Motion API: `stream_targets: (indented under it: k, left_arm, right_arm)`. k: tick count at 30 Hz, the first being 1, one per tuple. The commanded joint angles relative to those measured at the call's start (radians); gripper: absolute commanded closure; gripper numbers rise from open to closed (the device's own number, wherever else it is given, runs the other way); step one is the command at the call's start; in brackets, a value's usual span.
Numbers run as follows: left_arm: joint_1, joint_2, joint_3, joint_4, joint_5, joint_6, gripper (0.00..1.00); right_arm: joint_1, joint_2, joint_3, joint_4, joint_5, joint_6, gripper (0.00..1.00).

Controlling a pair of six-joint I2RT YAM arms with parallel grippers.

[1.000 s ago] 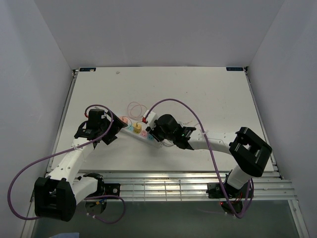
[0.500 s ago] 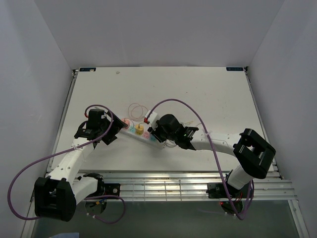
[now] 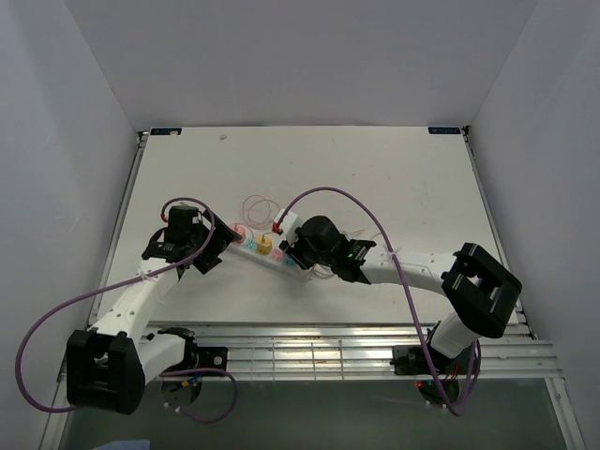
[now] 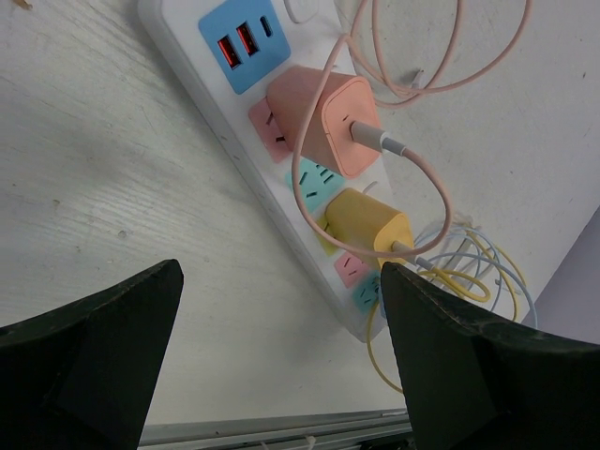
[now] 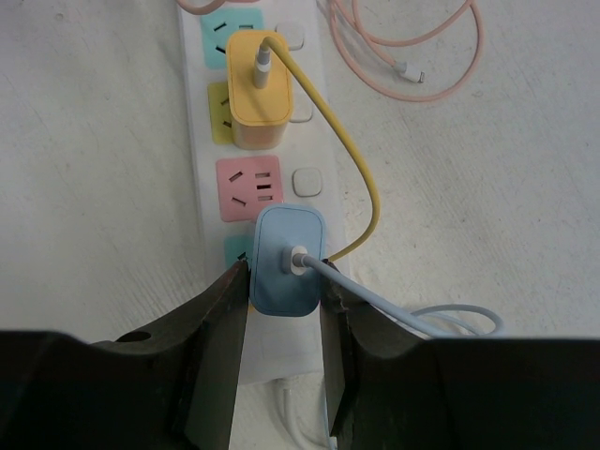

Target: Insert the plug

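Observation:
A white power strip with coloured sockets lies on the table, also seen in the left wrist view and from above. My right gripper is shut on a light blue plug, which sits at the teal socket near the strip's end. A yellow plug and a pink plug sit in other sockets. My left gripper is open and empty, its fingers wide apart beside the strip's other end.
Loose pink cable coils on the table beyond the strip. Yellow and pale blue cables trail off the strip's end. A metal rail runs along the table's near edge.
Over the last second my right gripper shifted slightly right with the blue plug, and the strip moved with it. My left arm stayed almost still.

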Motion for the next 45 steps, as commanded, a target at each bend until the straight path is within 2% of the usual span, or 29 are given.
stream_targets:
  k: [1, 10, 22, 29, 37, 45]
  left_arm:
    - [0.007, -0.002, 0.012, 0.017, 0.004, 0.017, 0.02]
    - [0.010, -0.007, 0.012, 0.015, -0.003, 0.021, 0.02]
    - [0.010, -0.008, 0.010, 0.021, 0.007, 0.022, 0.02]
    - [0.012, -0.011, 0.007, 0.020, 0.006, 0.024, 0.02]
    - [0.012, 0.002, 0.012, 0.018, 0.001, 0.030, 0.02]
    - [0.019, 0.008, 0.016, 0.021, -0.002, 0.033, 0.02]
  right_arm:
    - [0.001, -0.032, 0.010, -0.006, 0.033, -0.008, 0.92]
    - [0.001, -0.069, -0.008, -0.035, 0.030, -0.017, 0.92]
    - [0.001, 0.014, 0.003, 0.023, 0.001, -0.005, 0.92]
    - [0.001, 0.003, -0.011, 0.014, 0.010, -0.002, 0.92]
    - [0.001, 0.023, -0.029, -0.068, -0.004, -0.052, 0.92]
    - [0.001, 0.035, -0.050, -0.072, -0.099, -0.128, 0.92]
